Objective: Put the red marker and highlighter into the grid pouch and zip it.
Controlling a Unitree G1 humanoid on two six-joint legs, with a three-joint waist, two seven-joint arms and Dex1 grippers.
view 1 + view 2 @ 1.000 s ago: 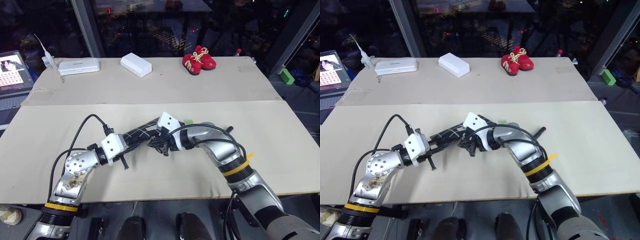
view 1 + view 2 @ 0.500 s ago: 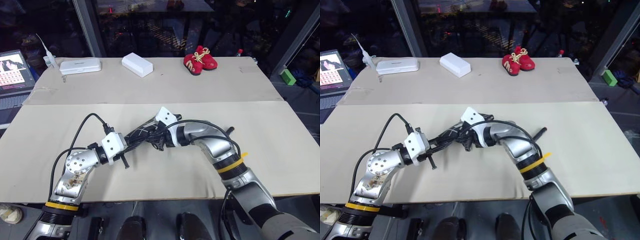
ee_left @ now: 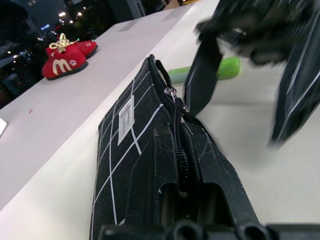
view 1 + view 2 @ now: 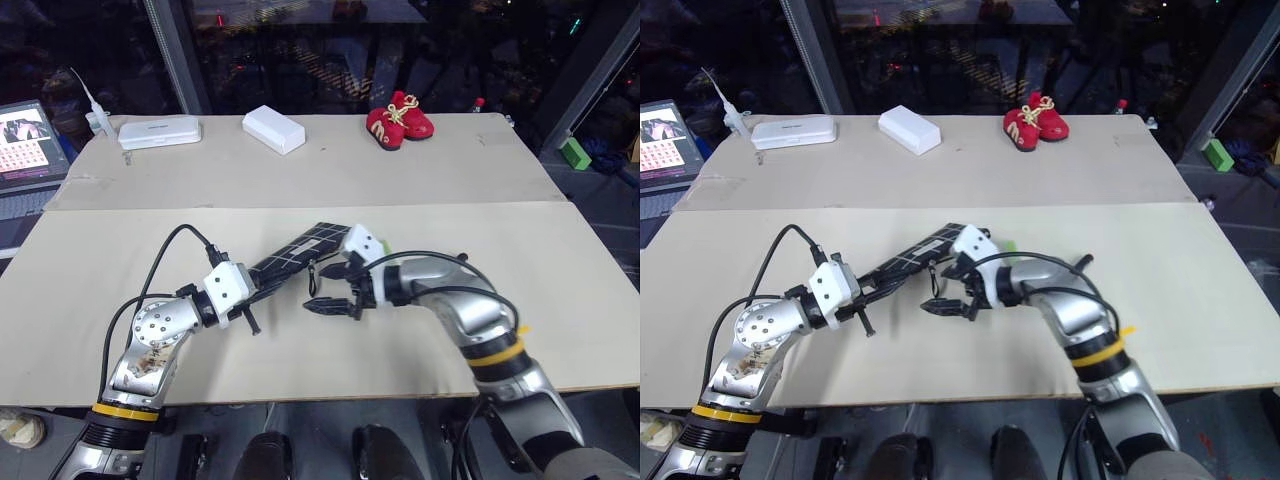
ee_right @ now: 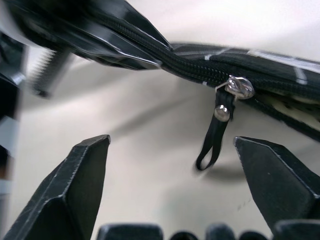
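Highlighter point(image 3: 220, 69) half hidden behind right hand point(image 4: 330, 293) spread apart, left hand point(image 4: 262, 296) clamped on grid pouch point(image 4: 305, 250)

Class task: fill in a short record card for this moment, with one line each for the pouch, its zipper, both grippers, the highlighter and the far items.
pouch: grid pouch, held off the table at one end
left gripper: shut on the pouch
right gripper: open, beside the pouch, holding nothing
zipper: slider partway along, pull cord hanging free
highlighter: green, on the table to the right of the pouch
far items: red shoes, two white boxes
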